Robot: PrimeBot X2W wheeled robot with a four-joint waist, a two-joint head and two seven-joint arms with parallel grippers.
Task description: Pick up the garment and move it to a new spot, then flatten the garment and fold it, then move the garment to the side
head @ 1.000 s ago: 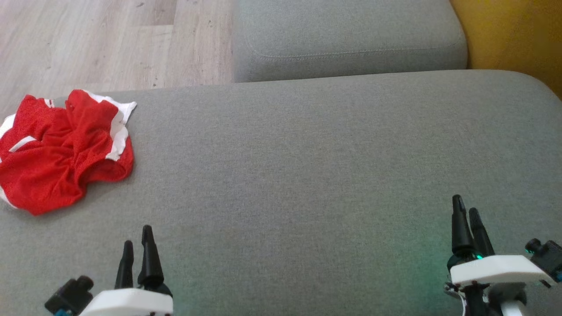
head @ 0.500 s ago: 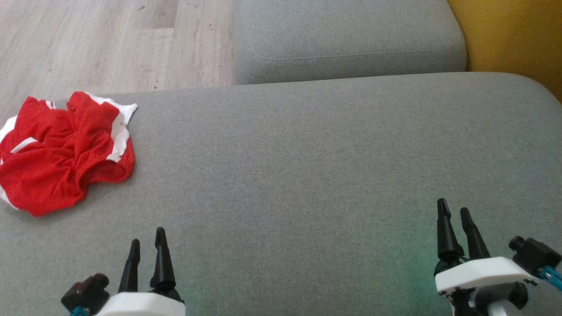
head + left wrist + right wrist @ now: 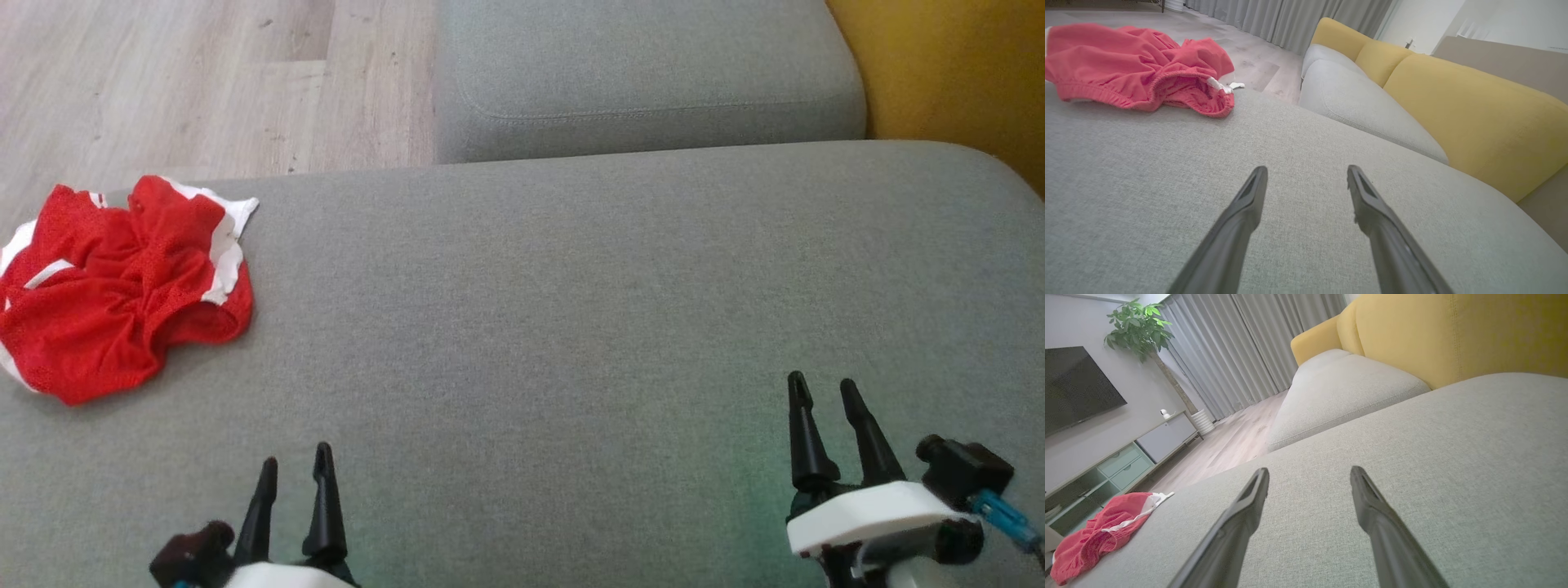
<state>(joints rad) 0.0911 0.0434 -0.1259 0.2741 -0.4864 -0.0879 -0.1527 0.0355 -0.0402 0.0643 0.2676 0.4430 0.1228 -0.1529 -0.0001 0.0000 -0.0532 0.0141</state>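
Observation:
The garment [image 3: 122, 286] is a crumpled pair of red mesh shorts with white trim, lying at the far left of the grey cushion [image 3: 571, 310]. It also lies at the upper left of the left wrist view as the garment [image 3: 1135, 69] and at the lower left of the right wrist view as the garment [image 3: 1102, 535]. My left gripper [image 3: 295, 459] hovers open near the front edge, well short of the shorts and to their right. My right gripper [image 3: 822, 385] stands open at the lower right, far from them. Both hold nothing; the left gripper [image 3: 1306, 173] and right gripper [image 3: 1308, 473] have spread fingers over bare fabric.
A second grey cushion [image 3: 653, 73] lies beyond the main one. A yellow sofa back [image 3: 947, 73] rises at the right. Wood floor [image 3: 204, 82] runs past the far left edge. A TV cabinet [image 3: 1126, 457], a plant [image 3: 1139, 326] and curtains [image 3: 1249, 347] stand across the room.
The head view has tilted a little, shifting everything slightly down. Both grippers have shifted inward. The garment lies as before.

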